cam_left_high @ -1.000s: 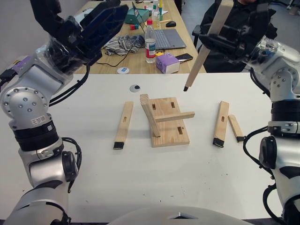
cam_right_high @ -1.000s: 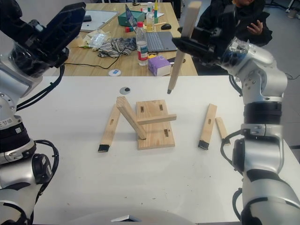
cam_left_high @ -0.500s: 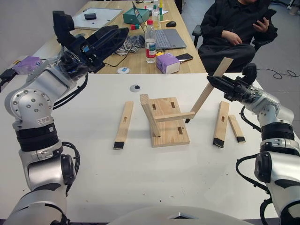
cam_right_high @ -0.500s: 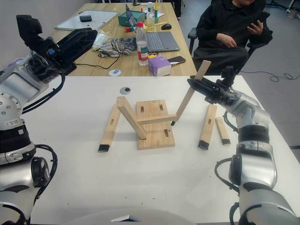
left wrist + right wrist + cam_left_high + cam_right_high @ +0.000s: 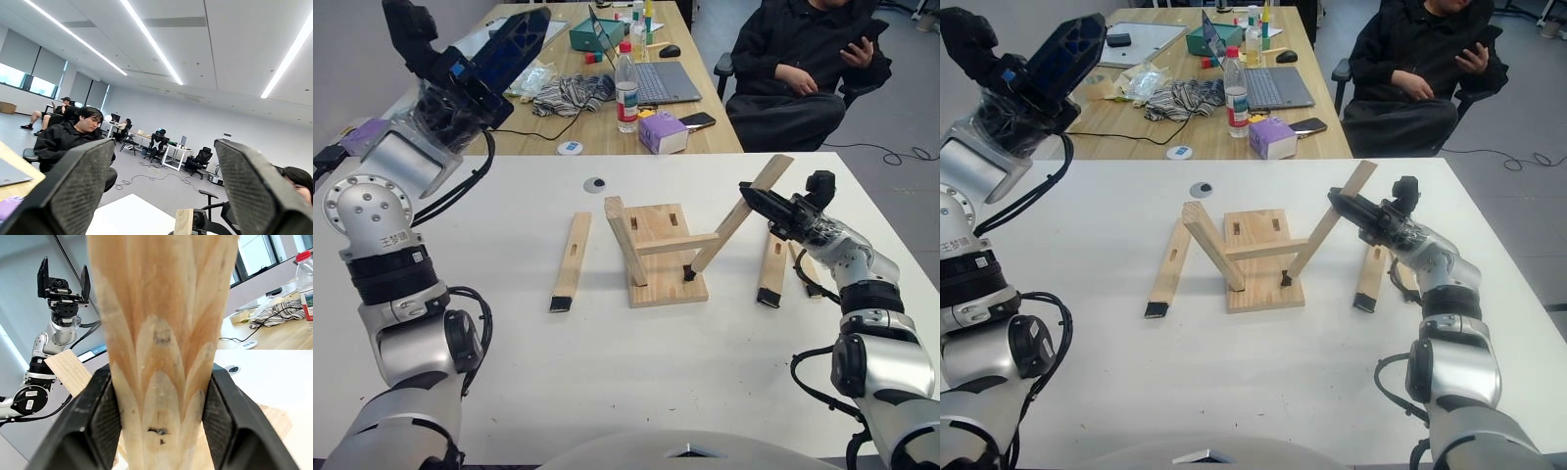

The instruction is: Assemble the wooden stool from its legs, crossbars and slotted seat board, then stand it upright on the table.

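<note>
the seat board [image 5: 646, 290] lies flat in the middle of the white table [image 5: 607, 382]. 1 standing leg [image 5: 625, 241] sticks up from its left side and leans over. a crossbar [image 5: 677, 244] pokes out of that leg toward the right.

the right gripper [image 5: 771, 209] is low over the table, just right of the seat board. its 2 pads [image 5: 105, 426] are pressed tight on a held leg [image 5: 736, 223]. this leg is tilted, with its dark end down on the seat board by a slot near the right edge. i cannot tell if the end is inside the slot. its top end sticks out past the gripper. the free end of the crossbar comes right up to the held leg, and i cannot tell if they touch.

the left gripper [image 5: 524, 34] is high up on the far left, well apart from all the wood. its fingers [image 5: 83, 191] are spread wide apart and hold nothing.

1 loose leg [image 5: 572, 257] lies flat to the left of the seat board, with a gap between them. 2 more pieces lie on the right, a second loose leg [image 5: 771, 266] and a short bar [image 5: 806, 269], near the right arm and closer to the table's right edge. a wide strip of white table top runs from the seat board to the near edge. a small round disc [image 5: 595, 183] sits near the far edge.
</note>
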Available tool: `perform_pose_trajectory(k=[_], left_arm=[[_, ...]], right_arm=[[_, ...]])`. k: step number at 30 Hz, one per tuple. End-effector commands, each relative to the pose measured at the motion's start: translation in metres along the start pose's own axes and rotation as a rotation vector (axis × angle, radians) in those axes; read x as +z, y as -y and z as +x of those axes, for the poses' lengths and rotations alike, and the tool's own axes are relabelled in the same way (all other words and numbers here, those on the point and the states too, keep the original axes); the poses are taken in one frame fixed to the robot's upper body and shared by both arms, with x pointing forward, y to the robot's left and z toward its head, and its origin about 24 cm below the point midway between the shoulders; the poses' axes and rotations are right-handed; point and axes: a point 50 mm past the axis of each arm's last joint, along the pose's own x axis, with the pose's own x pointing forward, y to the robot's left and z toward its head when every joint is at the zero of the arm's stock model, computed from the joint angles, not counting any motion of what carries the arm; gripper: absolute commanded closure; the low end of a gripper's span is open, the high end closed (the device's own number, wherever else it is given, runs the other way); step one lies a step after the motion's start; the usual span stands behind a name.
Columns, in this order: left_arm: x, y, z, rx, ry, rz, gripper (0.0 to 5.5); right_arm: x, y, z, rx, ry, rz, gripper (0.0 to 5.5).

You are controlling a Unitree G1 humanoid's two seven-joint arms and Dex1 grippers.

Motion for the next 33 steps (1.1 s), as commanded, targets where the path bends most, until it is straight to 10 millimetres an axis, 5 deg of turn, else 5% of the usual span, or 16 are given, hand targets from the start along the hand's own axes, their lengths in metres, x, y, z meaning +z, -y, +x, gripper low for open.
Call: perform_pose_trajectory(k=[1, 7, 14, 16, 23, 33], left_arm=[[0.000, 0.004, 0.001, -0.015, 0.006, 0.001, 1.77], [-0.007, 0.008, -0.002, -0.020, 0.000, -0.008, 1.77], [-0.010, 0.008, -0.004, 0.001, 0.009, -0.002, 1.77], [-0.010, 0.009, -0.005, 0.005, 0.013, 0.002, 1.77], [-0.014, 0.010, -0.007, 0.021, 0.019, -0.002, 1.77], [-0.015, 0.013, -0.010, 0.026, 0.041, 0.005, 1.77]], right_arm=[[-0.007, 0.005, -0.010, -0.064, -0.234, -0.124, 3.45], [0.011, -0.002, 0.005, 0.095, -0.475, -0.263, 3.45], [-0.012, -0.012, -0.004, 0.186, -0.699, -0.131, 3.45], [-0.012, -0.016, -0.002, 0.209, -0.700, -0.139, 3.45], [0.032, -0.022, 0.043, 0.197, -0.427, -0.315, 3.45], [0.039, -0.025, 0.042, 0.246, -0.627, -0.379, 3.45]])
